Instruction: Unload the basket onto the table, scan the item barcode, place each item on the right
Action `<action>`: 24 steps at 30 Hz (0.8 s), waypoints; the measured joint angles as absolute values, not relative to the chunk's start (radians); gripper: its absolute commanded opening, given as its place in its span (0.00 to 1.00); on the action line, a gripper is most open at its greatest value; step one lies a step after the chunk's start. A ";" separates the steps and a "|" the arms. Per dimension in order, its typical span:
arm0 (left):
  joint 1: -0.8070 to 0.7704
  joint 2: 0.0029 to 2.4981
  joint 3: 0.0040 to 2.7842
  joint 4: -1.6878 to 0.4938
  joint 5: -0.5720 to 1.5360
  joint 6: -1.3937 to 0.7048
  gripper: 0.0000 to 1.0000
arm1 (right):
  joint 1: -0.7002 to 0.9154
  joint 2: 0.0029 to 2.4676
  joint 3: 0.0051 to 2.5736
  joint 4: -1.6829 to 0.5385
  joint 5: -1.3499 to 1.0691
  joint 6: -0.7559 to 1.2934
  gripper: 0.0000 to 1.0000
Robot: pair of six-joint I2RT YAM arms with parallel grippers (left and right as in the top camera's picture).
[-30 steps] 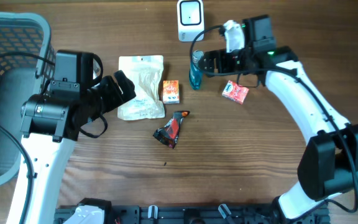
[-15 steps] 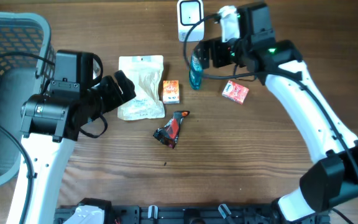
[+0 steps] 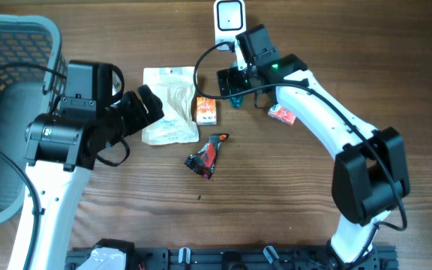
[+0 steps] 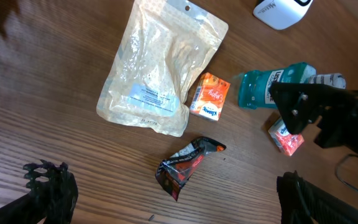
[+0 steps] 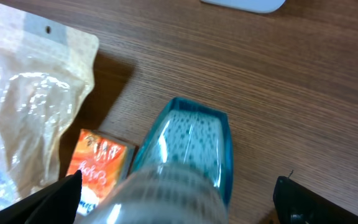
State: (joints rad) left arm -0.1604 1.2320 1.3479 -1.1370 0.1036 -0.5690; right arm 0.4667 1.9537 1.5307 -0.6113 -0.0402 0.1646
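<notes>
- Overhead view: the right claw (image 3: 229,81) is positioned over the blue bottle (image 3: 236,98), at the far middle of the wooden surface (image 3: 291,195).
- Right claw state: fingers spread wide. The right wrist view shows the blue bottle (image 5: 188,149) between the two fingers, with a gap of bare wood on the right side only. Nothing is pinched.
- Blue bottle location: on the surface, near the white scanner (image 3: 229,15) and just beside the orange box (image 3: 206,110). In the left wrist view the blue bottle (image 4: 266,87) has its translucent blue end towards the orange box (image 4: 211,96), while the right arm covers its other end.
- Barcode: not legible in any view.
- Left claw (image 3: 147,111) state: fingers spread wide and holding nothing. It sits above the left edge of the clear pouch (image 3: 169,105).
- Other items on the surface:
  - The clear pouch lies flat, left of the orange box and touching it or nearly so.
  - A red-and-white packet (image 3: 282,114) lies right of the bottle, partly under the right arm.
  - A dark crumpled wrapper (image 3: 207,154) lies nearer the robot, apart from the other items.
- A grey basket (image 3: 6,30) occupies the far left corner, well apart from the bottle.
</notes>
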 measured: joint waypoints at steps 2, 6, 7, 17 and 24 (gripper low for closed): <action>-0.160 1.232 1.348 -1.137 0.103 -0.569 1.00 | 0.467 1.973 1.533 -0.596 -0.040 0.168 0.91; -0.160 1.232 1.348 -1.137 0.103 -0.569 1.00 | 0.467 1.979 1.533 -0.580 -0.039 0.176 0.82; -0.160 1.232 1.348 -1.137 0.104 -0.569 1.00 | 0.467 1.979 1.533 -0.571 -0.038 0.178 0.78; -0.160 1.232 1.348 -1.137 0.104 -0.569 1.00 | 0.468 1.979 1.533 -0.537 -0.001 0.183 0.40; -0.160 1.232 1.348 -1.137 0.103 -0.569 1.00 | 0.469 1.979 1.533 -0.535 0.029 0.183 0.27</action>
State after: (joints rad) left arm -0.1604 1.2320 1.3479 -1.1366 0.1032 -0.5690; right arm 0.4690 1.9785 1.5326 -0.5354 0.0288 0.1825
